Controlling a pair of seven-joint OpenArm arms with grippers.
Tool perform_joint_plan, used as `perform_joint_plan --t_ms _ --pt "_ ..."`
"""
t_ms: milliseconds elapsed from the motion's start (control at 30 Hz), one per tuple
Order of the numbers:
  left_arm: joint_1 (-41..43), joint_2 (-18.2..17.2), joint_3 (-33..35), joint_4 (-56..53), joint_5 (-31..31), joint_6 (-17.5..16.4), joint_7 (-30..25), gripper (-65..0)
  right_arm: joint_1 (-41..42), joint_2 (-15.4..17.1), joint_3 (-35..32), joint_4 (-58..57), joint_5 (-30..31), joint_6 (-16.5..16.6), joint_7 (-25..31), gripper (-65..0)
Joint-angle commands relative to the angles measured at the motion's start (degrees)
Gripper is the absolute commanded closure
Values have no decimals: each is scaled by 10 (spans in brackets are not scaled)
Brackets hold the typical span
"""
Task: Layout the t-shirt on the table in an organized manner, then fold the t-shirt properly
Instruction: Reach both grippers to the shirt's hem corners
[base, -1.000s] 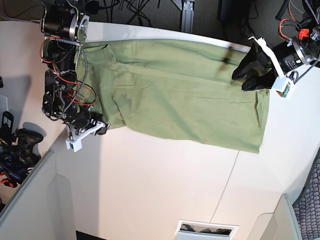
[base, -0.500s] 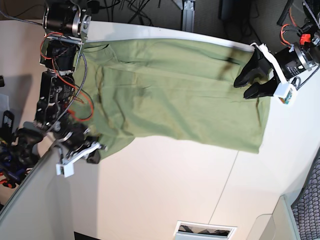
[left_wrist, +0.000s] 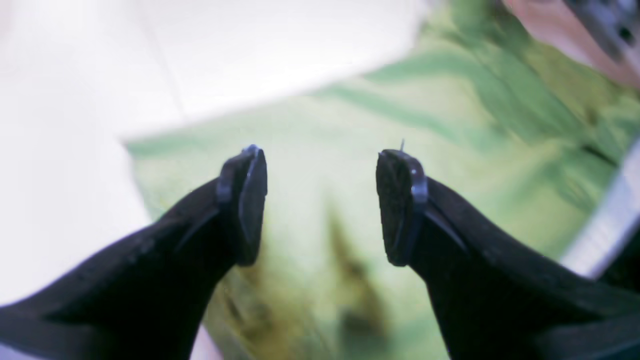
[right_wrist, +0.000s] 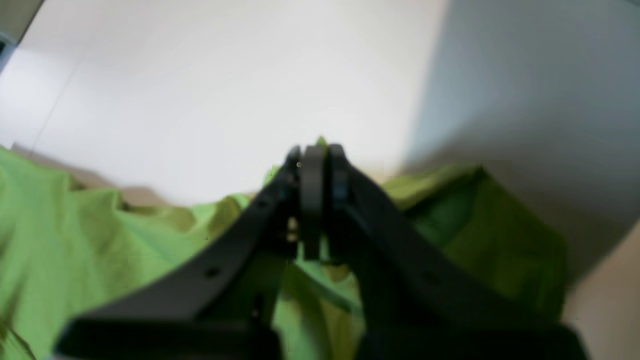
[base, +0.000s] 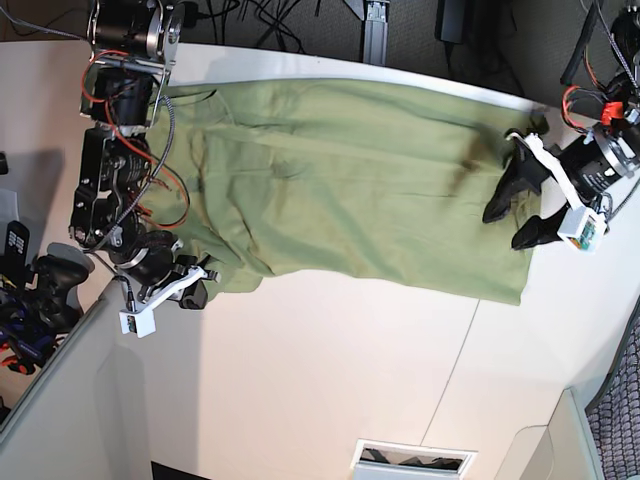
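Observation:
The light olive-green t-shirt (base: 350, 180) lies spread across the far half of the white table (base: 320, 370). My left gripper (base: 503, 230) stands open over the shirt's right-hand edge. In the left wrist view its fingers (left_wrist: 245, 200) are wide apart above the blurred t-shirt (left_wrist: 320, 125), with nothing between them. My right gripper (base: 200, 286) is shut on the shirt's near-left corner. The right wrist view shows the jaws (right_wrist: 312, 155) pressed together with a bit of the t-shirt (right_wrist: 75, 225) poking out at the tip, above the bare table (right_wrist: 225, 75).
A thin dark seam (base: 450, 370) crosses the table. Raised white-grey panels stand at the near-left (base: 60, 400) and near-right (base: 570, 440) corners. A slotted opening (base: 410, 458) sits at the near edge. Dark gear (base: 35, 300) and cables lie off the left side.
My left gripper stayed open and shifted towards the near side. My right gripper, still shut on the corner, swung outward, then back a little.

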Motion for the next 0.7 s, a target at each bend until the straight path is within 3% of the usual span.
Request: perform_joint_plan --t_ms 0,233,467,667 --pt "-24 -7 -3 -17 -3 11 -11 -379 10 6 1 12 8 4 11 0" --pt "-187 -5 2 -259 -1 12 -19 -379 -23 6 1 15 8 4 17 0" --pt "-296 -5 34 -486 26 12 -41 -379 -26 6 1 17 8 4 16 0" --pt "-318 -3 34 -552 8 12 -53 -379 -27 6 1 17 8 4 15 0"
